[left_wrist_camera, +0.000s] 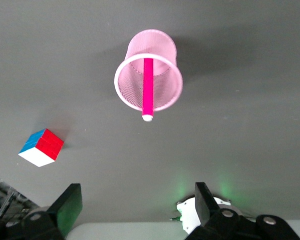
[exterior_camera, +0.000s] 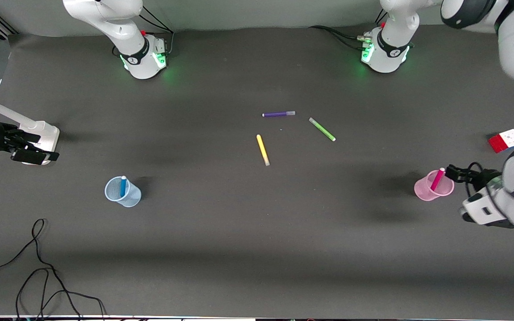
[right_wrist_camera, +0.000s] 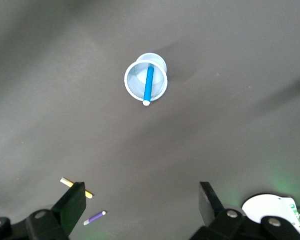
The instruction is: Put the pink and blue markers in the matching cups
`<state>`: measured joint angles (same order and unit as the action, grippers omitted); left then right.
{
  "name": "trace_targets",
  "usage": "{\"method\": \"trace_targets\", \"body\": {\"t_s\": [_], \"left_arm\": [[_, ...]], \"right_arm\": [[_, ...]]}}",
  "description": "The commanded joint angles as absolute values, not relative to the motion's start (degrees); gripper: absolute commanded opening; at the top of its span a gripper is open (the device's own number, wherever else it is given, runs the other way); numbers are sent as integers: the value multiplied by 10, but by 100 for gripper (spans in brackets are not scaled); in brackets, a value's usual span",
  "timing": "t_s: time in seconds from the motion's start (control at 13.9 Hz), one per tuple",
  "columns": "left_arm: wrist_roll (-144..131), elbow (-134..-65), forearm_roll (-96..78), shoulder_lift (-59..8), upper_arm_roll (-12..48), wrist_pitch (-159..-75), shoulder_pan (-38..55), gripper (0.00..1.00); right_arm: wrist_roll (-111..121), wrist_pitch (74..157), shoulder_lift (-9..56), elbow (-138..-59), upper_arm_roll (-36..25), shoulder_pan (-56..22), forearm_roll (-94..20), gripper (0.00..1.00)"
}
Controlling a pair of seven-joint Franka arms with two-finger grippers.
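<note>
Inside matching cups (exterior_camera: 433, 191), both markers' (exterior_camera: 437, 179) lower ends hidden; 2 end effectors (left_wrist_camera: 134, 210) open, empty.

Pink marker (exterior_camera: 437, 179) in pink cup (exterior_camera: 423, 190); blue marker (exterior_camera: 123, 186) in pale-blue cup (exterior_camera: 132, 197).

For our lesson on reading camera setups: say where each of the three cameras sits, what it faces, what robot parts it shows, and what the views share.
Front view: high across the table, facing both bases; left gripper beside the pink cup, right gripper at the table's edge.
Left wrist view: looks down on pink cup and pink marker; own open fingers show.
Right wrist view: looks down on blue cup and blue marker; open fingers show.
Shared: each cup appears also in front view.
</note>
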<state>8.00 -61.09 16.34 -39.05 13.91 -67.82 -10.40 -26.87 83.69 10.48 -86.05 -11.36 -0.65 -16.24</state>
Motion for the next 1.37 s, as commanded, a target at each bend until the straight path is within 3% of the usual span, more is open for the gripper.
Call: {"method": "trace_targets", "body": {"t_s": [0.0, 0.43, 0.65, 0.79, 1.01, 1.29], "left_arm": [[73, -649, 125, -307, 136, -688, -107, 100], [38, -843, 65, -117, 135, -840, -135, 100], [13, -881, 45, -74, 134, -870, -114, 100], [-10, -927, 33, -36, 96, -905, -70, 100], [-3, -944, 20, -20, 42, -904, -9, 100], [23, -936, 18, -19, 9, -897, 18, 100]], "right_arm": [[-272, 838, 113, -840, -111, -7, -148, 100], [-169, 840, 92, -845, -52, -10, -81, 100], [-58, 850, 35, -893, -51, -10, -81, 100], [-31, 886, -13, -944, -30, -9, -61, 100], [-29, 904, -25, -940, 30, 21, -8, 100], [-29, 907, 18, -898, 19, -29, -8, 100]]}}
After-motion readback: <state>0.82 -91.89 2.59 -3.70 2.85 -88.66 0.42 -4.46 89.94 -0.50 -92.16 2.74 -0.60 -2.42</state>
